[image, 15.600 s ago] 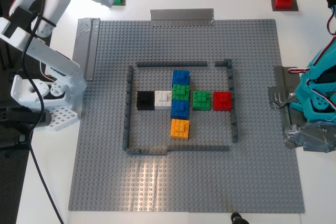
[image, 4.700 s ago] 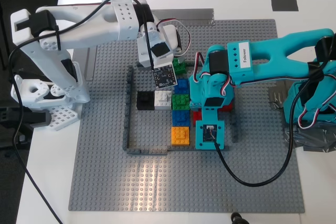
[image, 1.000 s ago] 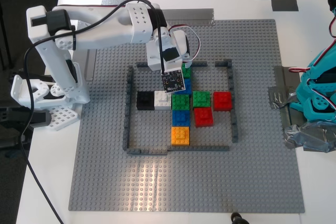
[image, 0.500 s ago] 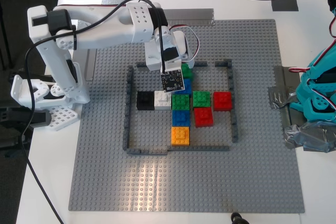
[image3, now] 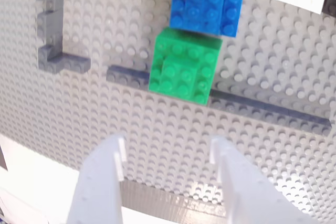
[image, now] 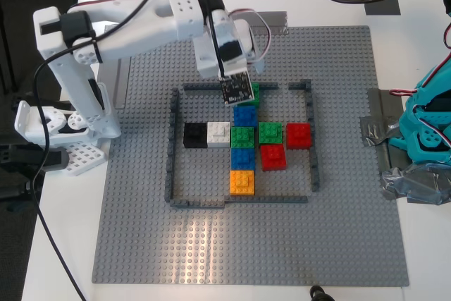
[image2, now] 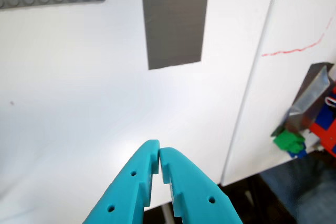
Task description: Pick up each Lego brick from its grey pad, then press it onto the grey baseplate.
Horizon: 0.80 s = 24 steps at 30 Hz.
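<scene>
Exterior view first: the white arm reaches over the grey baseplate point(image: 211, 244) from the exterior view's left, its head hanging above the far edge of the dark frame point(image: 171, 146), where a green brick point(image: 252, 94) peeks out beside it. Inside the frame sit two blue bricks point(image: 244, 115), black point(image: 194, 134) and white point(image: 219, 134) bricks, two more green ones, two red bricks point(image: 273, 156) and an orange brick point(image: 242, 181). One grey pad point(image: 381, 3) lies bare on the white table near the exterior view's top right corner. First wrist view: my first gripper point(image2: 159, 157) has its teal tips pressed together with nothing between them, above the white table, and a bare grey pad point(image2: 175, 30) lies ahead of it. Second wrist view: my second gripper point(image3: 167, 153) has its white fingers spread wide and empty, while the green brick point(image3: 184, 65) sits on the baseplate point(image3: 105, 129) across the dark frame strip, touching the blue brick point(image3: 207, 1) beyond it.
</scene>
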Tool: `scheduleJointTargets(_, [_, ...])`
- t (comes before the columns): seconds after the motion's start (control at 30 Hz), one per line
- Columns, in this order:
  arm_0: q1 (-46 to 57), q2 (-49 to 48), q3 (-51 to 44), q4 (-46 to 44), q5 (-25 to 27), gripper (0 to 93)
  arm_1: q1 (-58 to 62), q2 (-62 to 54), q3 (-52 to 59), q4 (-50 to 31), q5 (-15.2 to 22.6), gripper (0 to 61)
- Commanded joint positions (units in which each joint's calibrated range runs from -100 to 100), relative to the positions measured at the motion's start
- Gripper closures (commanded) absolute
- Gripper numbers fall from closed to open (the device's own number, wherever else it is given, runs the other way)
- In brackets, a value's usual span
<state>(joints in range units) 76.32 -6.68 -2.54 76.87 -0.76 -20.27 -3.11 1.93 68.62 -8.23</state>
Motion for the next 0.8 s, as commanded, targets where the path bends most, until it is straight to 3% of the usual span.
scheduleJointTargets(0.0, [0.2, -1.2, -0.8, 0.4, -0.2, 92.7, -4.8, -9.3, -5.4, 4.5, 1.8, 42.3])
scheduleJointTargets(0.03, [0.2, -1.2, -0.6, 0.4, -0.2, 92.7, -6.2, -10.5, -5.4, 5.7, 2.4, 45.6])
scheduleJointTargets(0.1, [0.1, -1.1, -0.3, 0.4, -0.2, 92.7, -9.0, -12.3, -5.5, 7.9, 3.1, 57.7])
scheduleJointTargets(0.17, [0.1, -1.0, -0.2, 0.5, -0.4, 92.7, -12.0, -13.6, -5.7, 10.0, 3.8, 61.0])
scheduleJointTargets(0.53, [-0.8, -0.5, -0.1, 4.2, -0.6, 92.7, -27.6, -15.5, -6.3, 10.5, 4.2, 61.2])
scheduleJointTargets(0.77, [-1.3, -0.5, -0.2, 3.6, -0.2, 92.7, -35.7, -9.9, -15.1, 17.1, 3.0, 61.2])
